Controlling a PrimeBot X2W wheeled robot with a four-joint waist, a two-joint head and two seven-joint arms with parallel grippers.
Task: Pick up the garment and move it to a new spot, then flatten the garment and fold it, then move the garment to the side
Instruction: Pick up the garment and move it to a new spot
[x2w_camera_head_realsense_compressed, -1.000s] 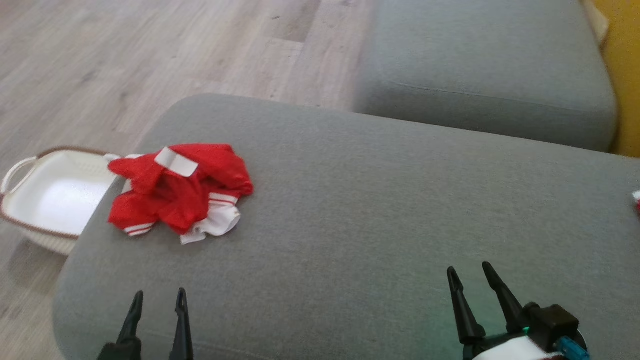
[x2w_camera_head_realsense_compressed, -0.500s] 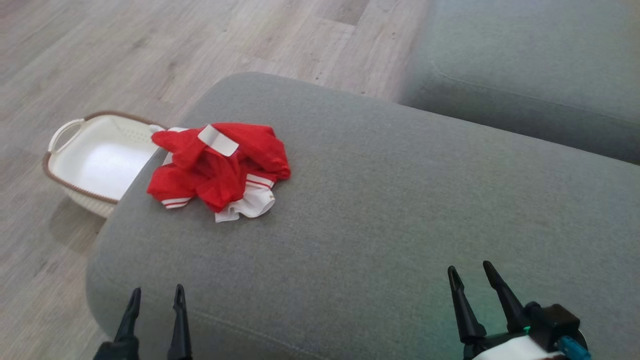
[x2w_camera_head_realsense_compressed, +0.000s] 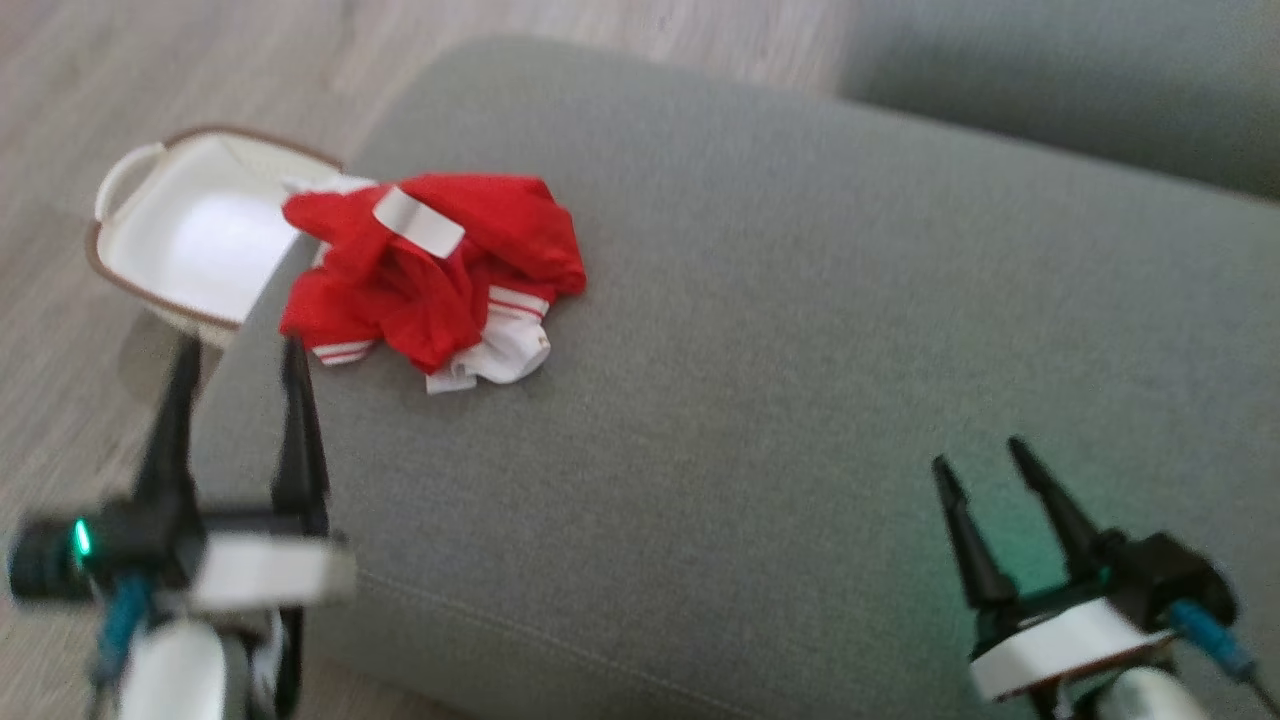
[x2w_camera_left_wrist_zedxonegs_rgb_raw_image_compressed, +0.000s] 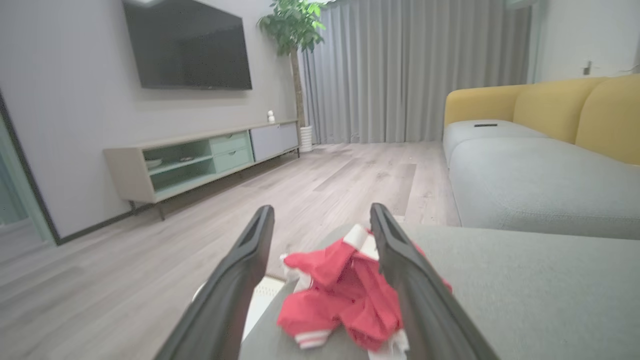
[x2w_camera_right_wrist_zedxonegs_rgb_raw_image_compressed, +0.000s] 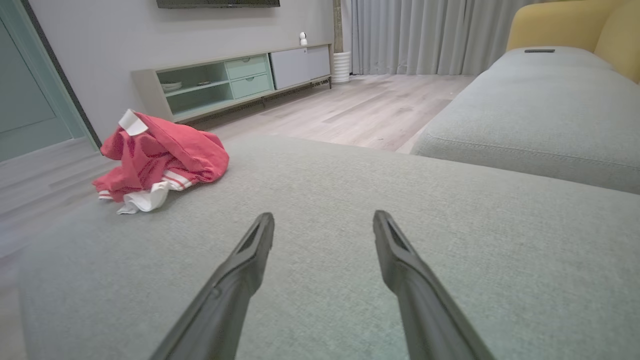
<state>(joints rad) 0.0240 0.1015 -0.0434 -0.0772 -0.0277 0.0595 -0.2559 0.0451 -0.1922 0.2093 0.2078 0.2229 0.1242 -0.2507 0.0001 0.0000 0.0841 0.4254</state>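
I'm at the pick-up: left hand (x2w_camera_head_realsense_compressed: 240, 348) and right hand (x2w_camera_head_realsense_compressed: 980, 455) both gape wide, empty. The crumpled garment (x2w_camera_head_realsense_compressed: 430, 270) lies just ahead of the left, so next I'd reach in and pinch it.

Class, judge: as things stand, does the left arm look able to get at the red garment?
Probably yes: the open left claw points at the garment, with bare cushion between them.

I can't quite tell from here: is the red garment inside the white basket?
No, the garment lies crumpled on the grey cushion, with the basket on the floor beside that cushion.
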